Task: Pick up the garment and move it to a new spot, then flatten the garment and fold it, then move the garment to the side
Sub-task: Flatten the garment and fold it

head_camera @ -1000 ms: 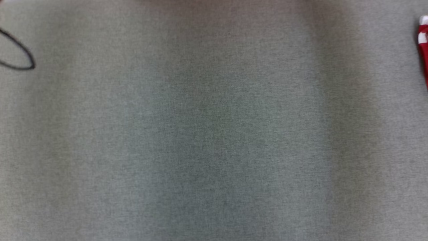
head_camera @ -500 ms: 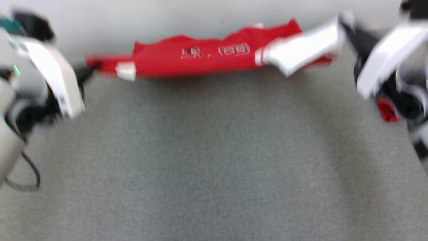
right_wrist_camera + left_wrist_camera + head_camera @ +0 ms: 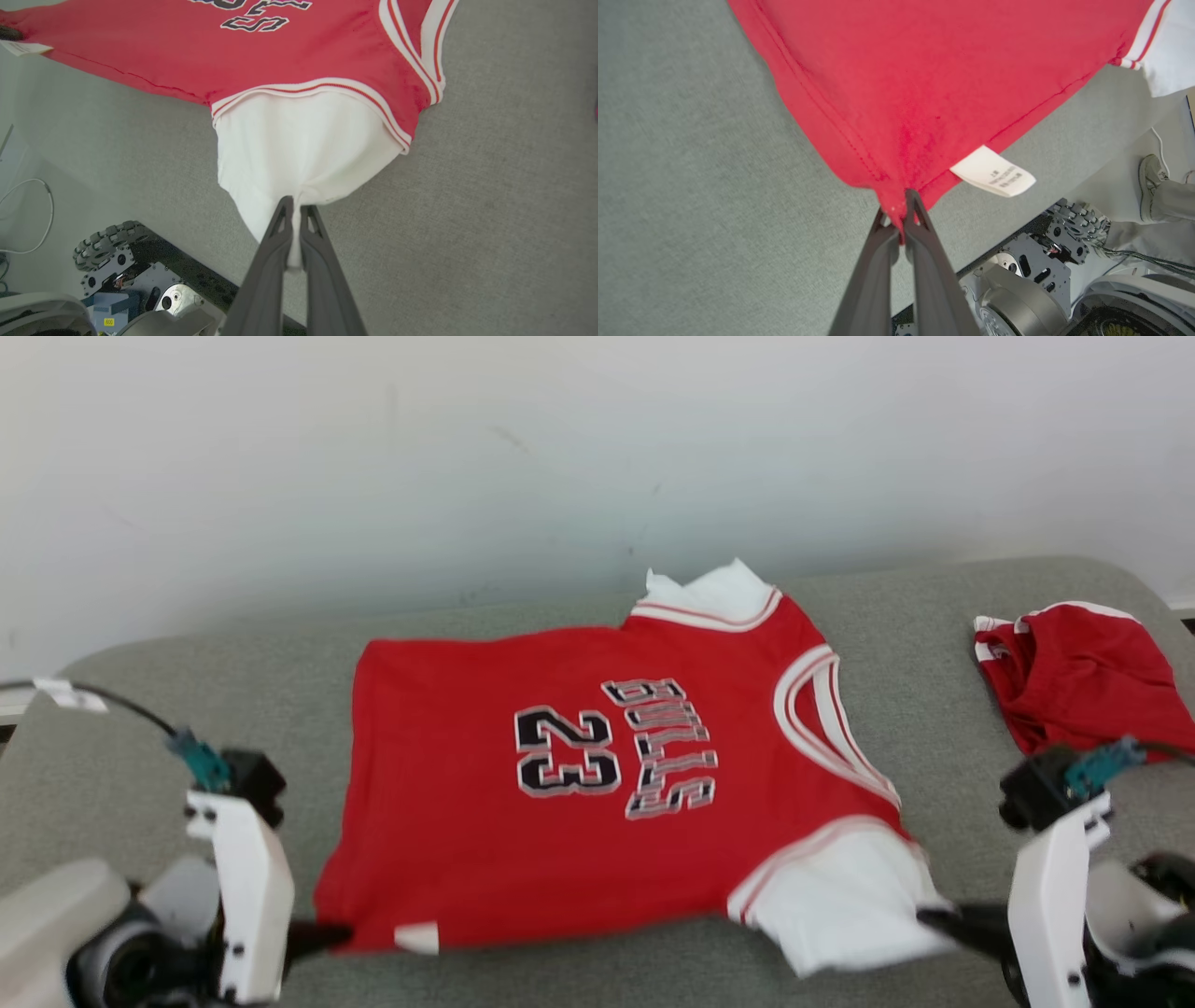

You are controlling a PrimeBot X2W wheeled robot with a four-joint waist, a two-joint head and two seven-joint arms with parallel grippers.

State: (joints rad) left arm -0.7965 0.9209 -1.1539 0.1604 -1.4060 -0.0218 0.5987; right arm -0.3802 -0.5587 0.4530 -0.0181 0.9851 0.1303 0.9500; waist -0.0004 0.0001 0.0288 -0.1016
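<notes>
- The grey padded surface (image 3: 934, 644) is seen running under and out past both pairs of fingers, with a pale wall (image 3: 560, 448) behind it.
- The red jersey (image 3: 448, 840) is laid out on that surface, print side up ("23" and "BULLS" can be read). It's spread ahead of both sets of fingertips, and its near edge runs from one pair to the other.
- A second red garment (image 3: 1083, 672) is bunched up off to the side and behind the right fingers, well apart from the jersey.
- The jersey's white sleeve (image 3: 840, 905) sits right at the right fingertips, and it fans out from them in the right wrist view.
- The right gripper (image 3: 295, 205) is pinched narrow on a fold of that sleeve, with a strip of white cloth caught between the two fingers.
- The left gripper (image 3: 901, 205) is clamped tight on the red hem corner, so the fabric is pulled to a point right at the tips.
- A white care label (image 3: 994, 172) is poking out from under the hem, just beside the left fingertips, to their right in the left wrist view.
- A person's shoe (image 3: 1150, 179) can be made out on the floor past the surface's edge, well off to the right of the left fingers.
</notes>
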